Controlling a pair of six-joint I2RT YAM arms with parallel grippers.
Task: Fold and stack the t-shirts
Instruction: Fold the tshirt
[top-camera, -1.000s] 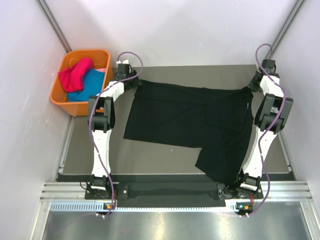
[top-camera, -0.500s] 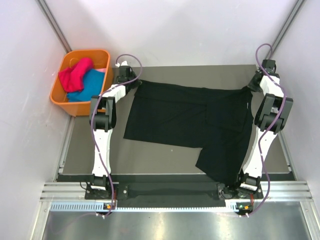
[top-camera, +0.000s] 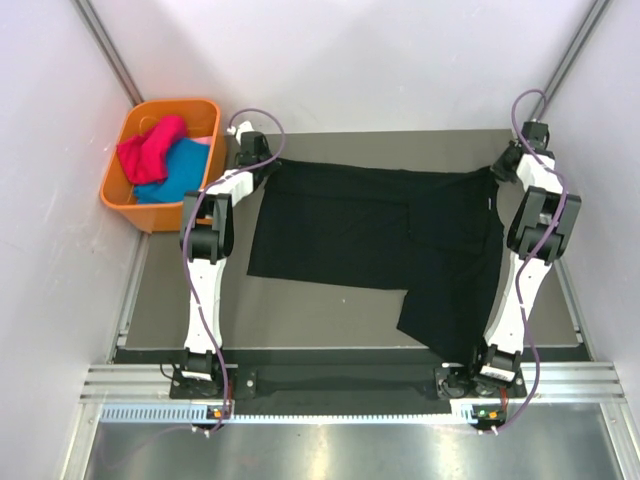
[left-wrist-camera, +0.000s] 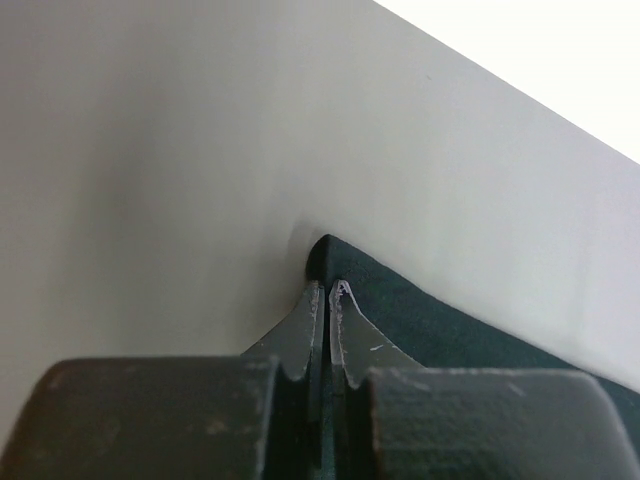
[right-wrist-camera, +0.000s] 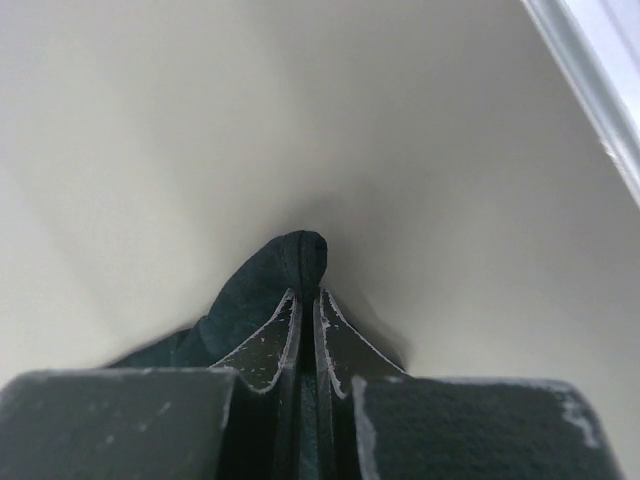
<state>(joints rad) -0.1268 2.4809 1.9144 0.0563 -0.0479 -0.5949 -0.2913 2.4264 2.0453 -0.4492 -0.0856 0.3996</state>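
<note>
Top view: a black shirt (top-camera: 340, 225) lies spread across the grey table (top-camera: 300, 310), its far edge drawn out between the two wrists and one flap reaching down on the right toward the near edge.
Left claw (left-wrist-camera: 325, 300): pressed together on the shirt's far-left corner — the wrist view shows dark cloth caught at the fingertips and running off to the right.
Right claw (right-wrist-camera: 307, 300): pressed together on the far-right corner, with a small fold of black cloth poking up past the tips.
Only from above: the shirt's whole outline, the overlapping layers near its middle, and both arms stretched to the table's far corners.
Only from the wrists: the pinch itself — from overhead the fingertips are too small and too dark against the cloth to make out.
Basket (top-camera: 170, 101): orange, on the table's far-left corner, near the left wrist but apart from it.
Inside it: a pink shirt (top-camera: 150, 150) lying over a blue shirt (top-camera: 180, 175).
In the way: the right arm (top-camera: 530, 240) runs just beside the shirt's right edge, its base next to the hanging flap; the left arm (top-camera: 205, 250) stands clear of the cloth except at the claw.
</note>
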